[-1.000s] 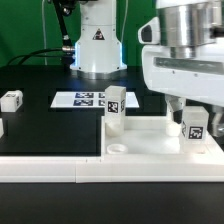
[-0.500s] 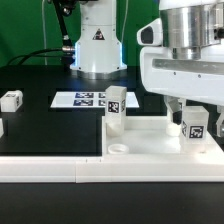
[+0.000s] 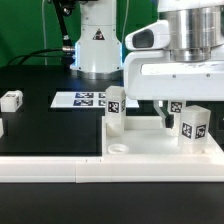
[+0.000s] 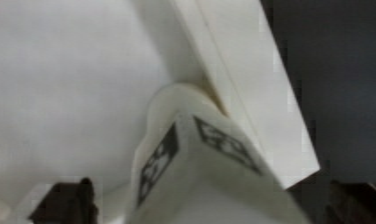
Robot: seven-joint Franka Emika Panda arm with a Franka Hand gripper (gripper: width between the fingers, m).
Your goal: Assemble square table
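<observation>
Exterior view: the square top (image 3: 150, 140) lies flat on the black tabletop (image 3: 50, 125), rim upward, so its corner sockets face up for the legs. The near leg (image 3: 193, 125) stands upright on the top's corner toward the exterior view's right. The far leg (image 3: 115, 108) stands upright at the top's rear corner toward the exterior view's left. One open socket (image 3: 119, 148) shows at the top's front corner, unfilled. The pincer (image 3: 172, 118) hangs low over the top, just beside the near leg; its bulk hides part of the top's rear edge. A loose leg (image 3: 11, 99) lies well apart from the top, toward the exterior view's left. The marker board (image 3: 80, 99) lies behind the top, and the border rail (image 3: 50, 165) runs along the top's front. Wrist view: the near leg (image 4: 194, 150) sits against the top's rim (image 4: 238, 80). The pincer (image 4: 208, 200) is spread wide, its fingertips (image 4: 64, 200) clear of the leg, gripping nothing. Judgement: the leg is seated, and one remains.
</observation>
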